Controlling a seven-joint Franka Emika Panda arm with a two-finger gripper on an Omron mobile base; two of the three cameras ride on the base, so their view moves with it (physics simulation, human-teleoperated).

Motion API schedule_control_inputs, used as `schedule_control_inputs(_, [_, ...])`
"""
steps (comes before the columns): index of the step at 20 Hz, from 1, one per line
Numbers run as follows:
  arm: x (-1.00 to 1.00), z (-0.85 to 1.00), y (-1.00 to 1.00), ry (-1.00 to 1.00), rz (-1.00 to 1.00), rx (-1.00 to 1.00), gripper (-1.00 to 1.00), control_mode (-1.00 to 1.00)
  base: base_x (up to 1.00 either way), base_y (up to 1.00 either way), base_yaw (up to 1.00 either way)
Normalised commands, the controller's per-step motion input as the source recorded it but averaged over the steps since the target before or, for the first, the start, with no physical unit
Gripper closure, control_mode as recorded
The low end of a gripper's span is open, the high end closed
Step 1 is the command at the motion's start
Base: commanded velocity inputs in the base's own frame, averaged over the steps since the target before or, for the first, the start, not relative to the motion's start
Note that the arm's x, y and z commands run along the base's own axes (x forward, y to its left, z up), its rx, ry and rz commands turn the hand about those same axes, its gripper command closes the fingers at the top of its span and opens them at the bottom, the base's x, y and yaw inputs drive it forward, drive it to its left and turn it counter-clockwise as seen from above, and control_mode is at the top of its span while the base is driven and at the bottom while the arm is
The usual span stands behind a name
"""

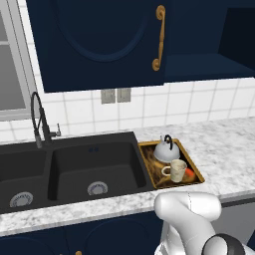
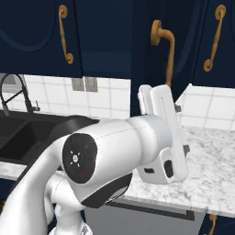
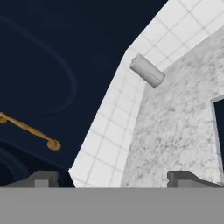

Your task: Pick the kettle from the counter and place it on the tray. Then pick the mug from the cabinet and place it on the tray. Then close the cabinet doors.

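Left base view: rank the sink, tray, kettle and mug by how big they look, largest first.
1. sink
2. tray
3. kettle
4. mug

The kettle and mug look close in size; the mug sits nearer the camera, so that order is unsure.

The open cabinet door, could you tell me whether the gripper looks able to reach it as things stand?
Probably yes: the open gripper sits close beside the cabinet door, near its brass handle, with nothing between them.
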Motion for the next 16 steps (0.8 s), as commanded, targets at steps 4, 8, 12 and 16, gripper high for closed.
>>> schedule_control_inputs(4, [0.56,-0.27,0.65,0.06,0.25,0.00,-1.00,-1.00,0.00,0.00,0.00])
schedule_control_inputs(8, [0.69,-0.23,0.65,0.09,0.25,0.00,-1.00,-1.00,0.00,0.00,0.00])
schedule_control_inputs(12, [0.74,-0.26,0.70,0.05,0.22,0.00,-1.00,-1.00,0.00,0.00,0.00])
schedule_control_inputs(16, [0.82,-0.32,0.66,0.05,0.20,0.00,-1.00,-1.00,0.00,0.00,0.00])
